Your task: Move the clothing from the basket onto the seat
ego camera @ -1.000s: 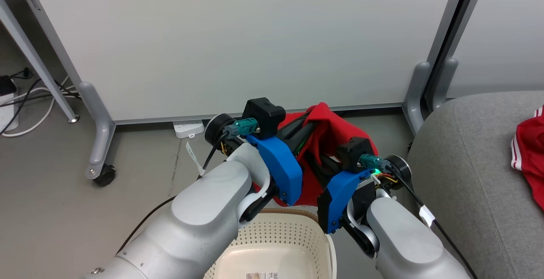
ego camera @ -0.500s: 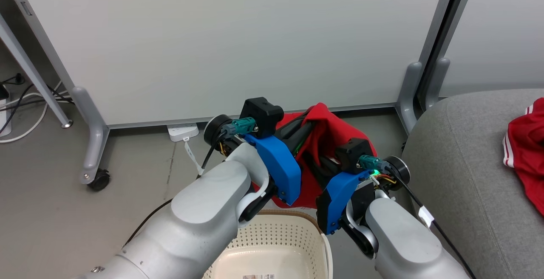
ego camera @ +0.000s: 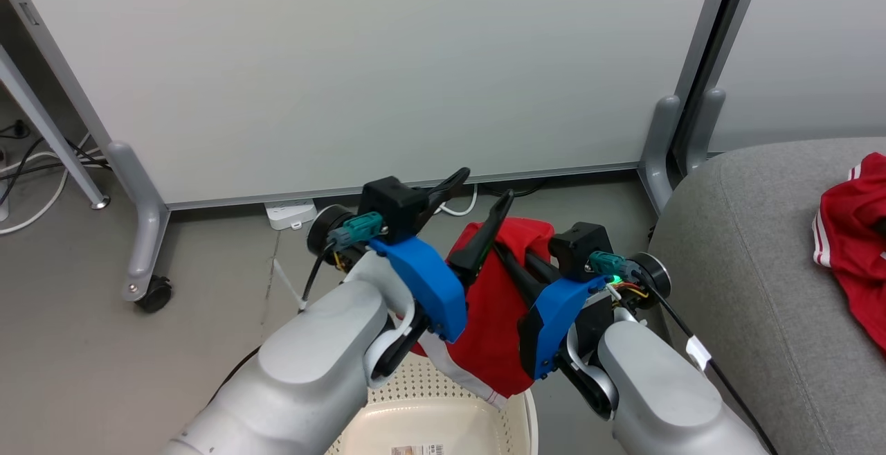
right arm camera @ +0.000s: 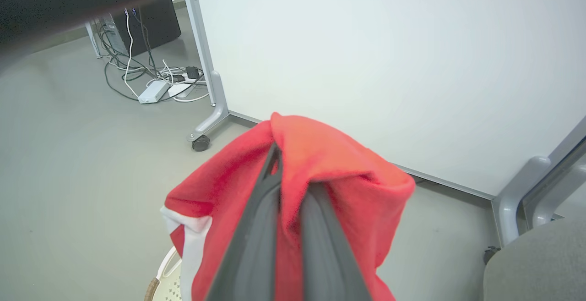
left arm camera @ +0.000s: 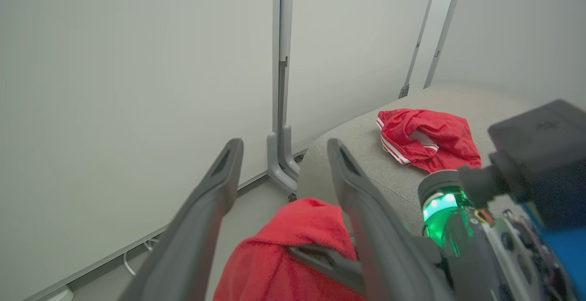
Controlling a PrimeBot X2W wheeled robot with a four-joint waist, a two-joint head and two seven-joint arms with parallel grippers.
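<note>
One red garment [ego camera: 495, 323] is pinched between the narrowly closed fingers of the right claw [right arm camera: 293, 172] and draped over them, its white-trimmed hem hanging over the far rim of the basket [ego camera: 415, 389] at 6 o'clock in the head view. The left claw [ego camera: 482, 188] is held wide apart and empty, just beside the cloth at its 11 o'clock. A second red garment [ego camera: 855, 240] is laid on the grey seat [ego camera: 747, 268] at 3 o'clock, well apart from the basket.
</note>
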